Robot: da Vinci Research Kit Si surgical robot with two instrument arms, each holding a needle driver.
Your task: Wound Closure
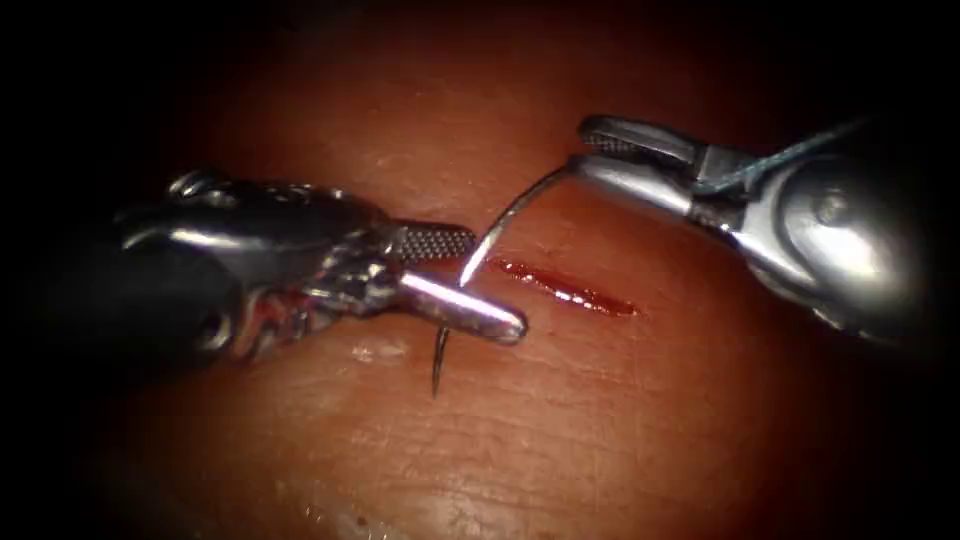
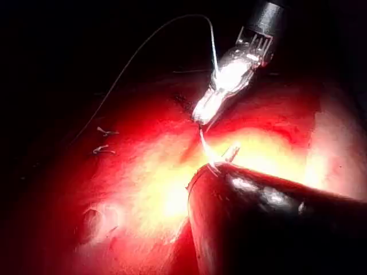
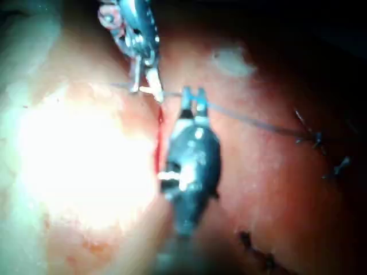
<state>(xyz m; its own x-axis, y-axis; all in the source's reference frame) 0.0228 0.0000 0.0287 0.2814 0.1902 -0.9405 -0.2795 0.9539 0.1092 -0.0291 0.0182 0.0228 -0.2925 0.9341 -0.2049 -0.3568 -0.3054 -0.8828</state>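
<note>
The curved needle (image 1: pixel 500 225) arcs from my right tool (image 1: pixel 578 148) down to the left end of the cut (image 1: pixel 570 290). The right jaws hold it near its tail. It passes between the open jaws of my left tool (image 1: pixel 496 282), and its point lies beyond the lower jaw over the tissue (image 1: pixel 620 420), left of the cut; I see no part buried. Thread (image 1: pixel 790 155) trails back over the right tool. In the left wrist view the right tool (image 2: pixel 200 117) carries the needle (image 2: pixel 206 146), with thread (image 2: pixel 143 48) arching away. The right wrist view shows my right tool (image 3: pixel 194 94) and left tool (image 3: pixel 146 86).
Red fluid fills the short cut (image 3: pixel 157 137). Earlier stitches with knots and cut thread ends (image 3: pixel 312 134) sit on the tissue away from this cut, and similar ends (image 2: pixel 103 132) show in the left wrist view. The left tool's dark shaft (image 2: pixel 258 217) looms close.
</note>
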